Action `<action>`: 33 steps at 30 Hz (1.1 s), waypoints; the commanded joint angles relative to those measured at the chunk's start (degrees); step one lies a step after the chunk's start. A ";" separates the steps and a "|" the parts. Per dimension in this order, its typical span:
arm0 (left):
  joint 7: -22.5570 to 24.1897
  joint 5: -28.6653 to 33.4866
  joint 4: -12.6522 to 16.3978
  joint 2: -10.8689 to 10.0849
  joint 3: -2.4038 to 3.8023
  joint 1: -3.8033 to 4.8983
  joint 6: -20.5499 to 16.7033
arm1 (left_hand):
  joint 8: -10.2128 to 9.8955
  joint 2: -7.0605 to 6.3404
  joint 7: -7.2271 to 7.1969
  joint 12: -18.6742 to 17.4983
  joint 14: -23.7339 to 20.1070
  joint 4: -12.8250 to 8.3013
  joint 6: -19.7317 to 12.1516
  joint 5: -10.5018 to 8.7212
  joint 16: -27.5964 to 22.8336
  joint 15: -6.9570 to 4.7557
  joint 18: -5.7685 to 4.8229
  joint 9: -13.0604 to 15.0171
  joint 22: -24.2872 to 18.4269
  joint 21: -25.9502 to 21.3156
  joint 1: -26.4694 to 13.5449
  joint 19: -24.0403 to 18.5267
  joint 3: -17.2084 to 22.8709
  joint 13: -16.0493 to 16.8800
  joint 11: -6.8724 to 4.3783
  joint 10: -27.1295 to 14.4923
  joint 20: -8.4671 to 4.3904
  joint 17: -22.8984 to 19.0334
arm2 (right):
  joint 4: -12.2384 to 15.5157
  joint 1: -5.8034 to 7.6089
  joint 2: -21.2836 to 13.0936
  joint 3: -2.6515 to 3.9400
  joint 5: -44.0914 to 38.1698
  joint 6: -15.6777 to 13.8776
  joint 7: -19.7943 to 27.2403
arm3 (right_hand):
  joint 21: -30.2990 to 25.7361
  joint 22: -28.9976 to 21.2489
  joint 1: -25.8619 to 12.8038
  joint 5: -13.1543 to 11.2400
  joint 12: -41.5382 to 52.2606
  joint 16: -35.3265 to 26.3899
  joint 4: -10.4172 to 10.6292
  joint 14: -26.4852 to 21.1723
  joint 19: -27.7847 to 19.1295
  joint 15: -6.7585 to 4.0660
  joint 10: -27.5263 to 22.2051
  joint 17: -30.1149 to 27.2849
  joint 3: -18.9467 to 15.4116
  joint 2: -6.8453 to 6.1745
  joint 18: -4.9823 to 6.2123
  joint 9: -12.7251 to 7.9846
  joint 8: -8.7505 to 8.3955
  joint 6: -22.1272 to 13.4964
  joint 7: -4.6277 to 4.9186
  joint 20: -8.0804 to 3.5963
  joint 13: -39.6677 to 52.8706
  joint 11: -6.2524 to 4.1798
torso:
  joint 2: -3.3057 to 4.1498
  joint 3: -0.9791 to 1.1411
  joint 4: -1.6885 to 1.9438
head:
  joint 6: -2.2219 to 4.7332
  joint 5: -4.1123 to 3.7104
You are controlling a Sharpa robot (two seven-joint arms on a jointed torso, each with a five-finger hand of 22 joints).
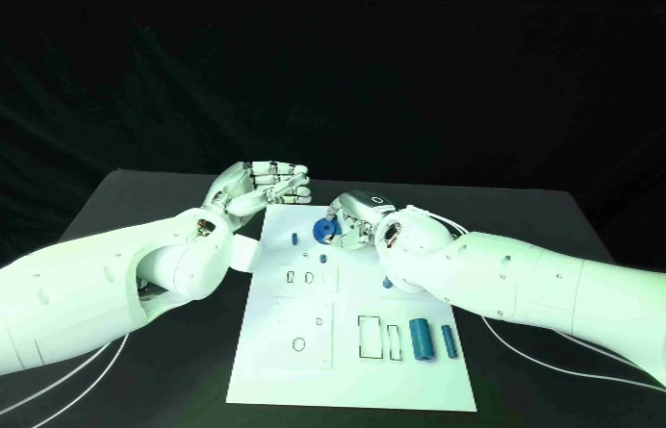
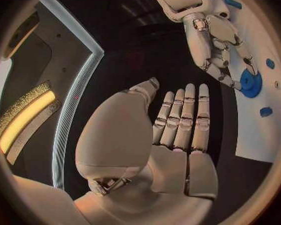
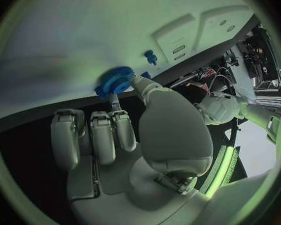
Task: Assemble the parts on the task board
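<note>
While the right hand is pinching the blue gear at the task board's 12 o'clock end, the left hand is hovering off the board at 11 o'clock, fingers straight, together, holding nothing. Risk, as I judge it: the gear is tilting in a thin pinch and could be jamming or slipping off its seat.

We see the left hand flat, fingers straight and together, holding nothing, just left of centre. Right hand beside it, fingertips pinching a blue gear.
</note>
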 commanded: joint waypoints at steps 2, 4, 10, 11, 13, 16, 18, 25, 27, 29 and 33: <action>0.21 -0.03 0.07 0.04 0.05 0.07 0.64 | 0.25 -0.06 1.28 -0.33 -0.34 0.08 -0.07 -0.21 0.34 0.06 0.77 0.09 -0.05 0.28 -0.66 0.11 0.28 -0.05 -0.02 0.31 0.19 0.09 | 0.11 -0.28 -0.25 -0.20 0.62 3.22 -0.02 | -0.17 9.35 -0.80 0.53 0.29 0.22 0.70 5.88 1.70 -0.20 0.94 14.68 0.04 0.13 -0.41 0.06 0.08 0.44 -0.11 -0.06 9.24 -0.34 | -0.02 -0.01 -0.03 | -0.05 0.00; 0.22 -0.03 0.07 0.02 0.05 0.07 0.63 | 0.25 -0.06 1.28 -0.33 -0.34 0.08 -0.07 -0.21 0.34 0.06 0.77 0.09 -0.05 0.28 -0.66 0.11 0.28 -0.05 -0.02 0.31 0.19 0.09 | 0.19 -0.28 -0.41 -0.20 0.65 3.16 -0.22 | -0.18 9.35 -1.01 0.70 0.27 0.22 0.88 5.88 1.69 -0.22 0.92 14.67 0.00 0.18 -0.41 0.05 0.02 0.41 -0.12 -0.09 9.22 -0.35 | -0.01 -0.01 0.00 | -0.04 -0.05; 0.21 -0.03 0.04 -0.04 0.05 0.07 0.61 | 0.25 -0.06 1.28 -0.33 -0.34 0.08 -0.07 -0.21 0.34 0.06 0.77 0.09 -0.05 0.28 -0.66 0.11 0.28 -0.05 -0.02 0.31 0.19 0.09 | 0.51 -0.28 -0.86 -0.21 0.64 2.60 -0.60 | -0.16 9.38 -1.22 1.06 0.24 0.24 1.08 5.89 1.72 -0.24 0.90 14.73 0.02 0.30 -0.41 0.05 -0.04 0.40 -0.14 -0.12 9.20 -0.37 | -0.01 0.03 0.04 | 0.05 -0.07; 0.21 -0.03 0.03 -0.04 0.05 0.07 0.61 | 0.25 -0.06 1.28 -0.33 -0.34 0.08 -0.07 -0.21 0.34 0.06 0.77 0.09 -0.05 0.28 -0.66 0.11 0.28 -0.05 -0.02 0.31 0.19 0.09 | 0.63 -0.28 -1.00 -0.21 0.64 2.54 -0.65 | -0.14 9.41 -1.22 1.08 0.28 0.24 1.09 5.90 1.74 -0.24 0.94 14.75 0.02 0.30 -0.42 0.04 -0.04 0.40 -0.14 -0.12 9.25 -0.37 | -0.02 0.02 0.07 | 0.08 -0.10; 0.20 -0.03 0.02 -0.07 0.04 0.07 0.60 | 0.25 -0.06 1.28 -0.33 -0.34 0.08 -0.07 -0.21 0.34 0.06 0.77 0.09 -0.05 0.28 -0.66 0.11 0.28 -0.05 -0.02 0.31 0.19 0.09 | 0.92 -0.27 -1.29 -0.21 0.63 2.49 -0.75 | -0.12 9.43 -1.22 1.10 0.27 0.24 1.09 5.89 1.75 -0.24 0.93 14.73 0.02 0.30 -0.43 0.04 -0.05 0.40 -0.14 -0.12 9.23 -0.37 | -0.02 0.01 0.05 | 0.10 -0.09; 0.20 -0.03 0.00 -0.11 0.04 0.07 0.59 | 0.24 -0.02 1.31 -0.37 -0.38 0.10 -0.12 -0.20 0.37 0.07 0.77 0.08 -0.06 0.28 -0.70 0.10 0.33 -0.06 0.01 0.26 0.20 0.13 | 1.78 -0.25 -2.10 -0.20 0.62 2.19 -0.86 | -0.12 9.43 -1.22 1.10 0.27 0.24 1.09 5.89 1.75 -0.24 0.93 14.73 0.02 0.30 -0.43 0.04 -0.05 0.40 -0.14 -0.12 9.23 -0.37 | -0.04 0.02 -0.04 | 0.05 -0.01; 0.21 -0.03 0.01 -0.14 0.04 0.07 0.59 | 0.24 -0.02 1.31 -0.37 -0.38 0.10 -0.12 -0.20 0.37 0.07 0.77 0.08 -0.06 0.28 -0.70 0.10 0.33 -0.06 0.01 0.26 0.20 0.13 | 2.73 -0.20 -2.93 -0.20 0.60 1.49 -0.86 | -0.13 9.42 -1.21 1.13 0.25 0.24 1.09 5.90 1.75 -0.25 0.92 14.75 0.03 0.29 -0.43 0.04 -0.06 0.39 -0.14 -0.13 9.22 -0.38 | -0.07 0.02 -0.06 | 0.15 -0.04; 0.26 -0.03 -0.04 -0.28 0.04 0.06 0.65 | 0.23 -0.02 1.32 -0.39 -0.41 0.09 -0.15 -0.20 0.38 0.08 0.77 0.08 -0.07 0.28 -0.71 0.10 0.34 -0.07 0.02 0.24 0.20 0.15 | 9.43 0.40 -9.28 0.18 2.30 -4.15 0.15 | -0.08 9.50 -0.57 1.39 0.37 0.22 0.57 5.88 1.81 -0.28 1.06 14.65 0.24 0.04 -0.45 -0.02 -0.32 0.13 -0.13 -0.17 9.37 -0.40 | -0.25 0.15 -0.21 | 0.52 0.08; 0.30 0.01 -0.13 -0.31 0.04 0.05 0.78 | 0.23 -0.02 1.33 -0.41 -0.45 0.09 -0.18 -0.20 0.39 0.09 0.77 0.07 -0.07 0.29 -0.72 0.10 0.35 -0.07 0.03 0.21 0.20 0.17 | 12.08 0.68 -11.89 0.58 3.59 -4.14 0.27 | -0.32 9.27 -0.22 1.41 0.20 0.18 0.26 5.84 1.63 -0.26 0.87 14.51 0.34 -0.15 -0.38 -0.06 -0.49 -0.05 -0.07 -0.18 9.17 -0.37 | -0.34 0.30 -0.39 | 0.58 0.31; 0.33 0.10 -0.26 -0.32 0.03 0.04 0.86 | 0.23 -0.02 1.33 -0.41 -0.45 0.09 -0.18 -0.20 0.39 0.09 0.77 0.07 -0.07 0.29 -0.72 0.10 0.35 -0.07 0.03 0.21 0.20 0.17 | 14.39 1.10 -14.36 0.87 5.28 -3.45 0.80 | -0.59 9.01 0.04 1.39 -0.03 0.13 -0.03 5.80 1.43 -0.23 0.63 14.32 0.31 -0.49 -0.30 -0.10 -0.64 -0.21 0.00 -0.17 8.93 -0.30 | -0.41 0.43 -0.55 | 0.60 0.36; 0.41 0.22 -0.61 -0.30 0.01 0.03 0.98 | 0.22 -0.03 1.33 -0.43 -0.48 0.07 -0.21 -0.21 0.40 0.10 0.77 0.07 -0.07 0.29 -0.73 0.10 0.36 -0.08 0.04 0.19 0.20 0.19 | 18.01 2.39 -19.70 1.20 11.47 0.96 4.36 | -1.88 7.83 1.55 1.65 -0.88 -0.07 -1.21 5.63 0.47 -0.02 -0.36 13.58 0.68 -0.95 0.06 -0.23 -1.27 -0.87 0.32 -0.02 8.05 -0.03 | -0.63 0.74 -0.87 | 0.67 0.45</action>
